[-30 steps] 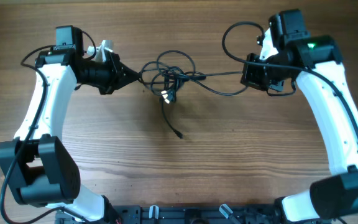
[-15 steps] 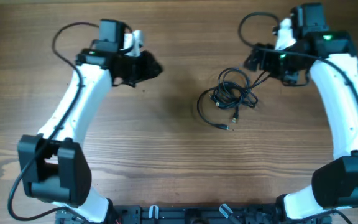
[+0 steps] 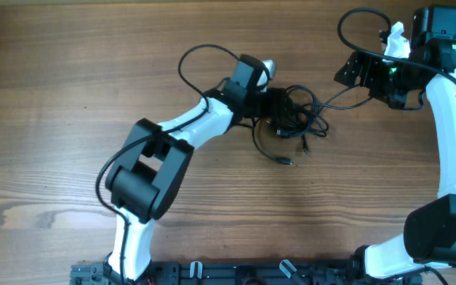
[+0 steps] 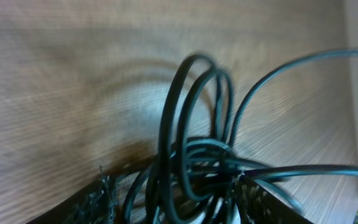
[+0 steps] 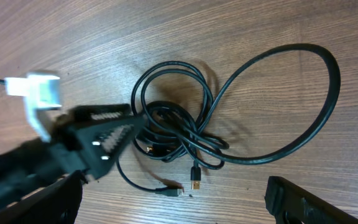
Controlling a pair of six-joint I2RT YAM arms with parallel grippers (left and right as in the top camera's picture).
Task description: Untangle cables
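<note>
The cables point(image 3: 295, 119) lie bunched in a black coil on the table, right of centre. One plug end point(image 3: 289, 161) trails toward the front. My left gripper point(image 3: 279, 111) is at the coil's left side. In the left wrist view its fingers point(image 4: 101, 199) stand apart with several strands point(image 4: 191, 124) between them. My right gripper point(image 3: 353, 73) hangs open, back and to the right of the coil. In the right wrist view the coil point(image 5: 173, 124) and a wide loop point(image 5: 328, 93) lie ahead, and the right gripper point(image 5: 173, 208) holds nothing. A gold USB plug point(image 5: 195, 184) lies near it.
The wooden table point(image 3: 70, 95) stretches bare to the left. My left arm point(image 3: 188, 127) reaches diagonally across the middle from the front. The right arm point(image 3: 454, 134) runs along the right edge. The arm bases point(image 3: 236, 273) line the front edge.
A second ago both grippers were shut, with the cables stretched between them. Both have let go, the bundle has dropped right of centre, and my left arm has swung right onto it.
</note>
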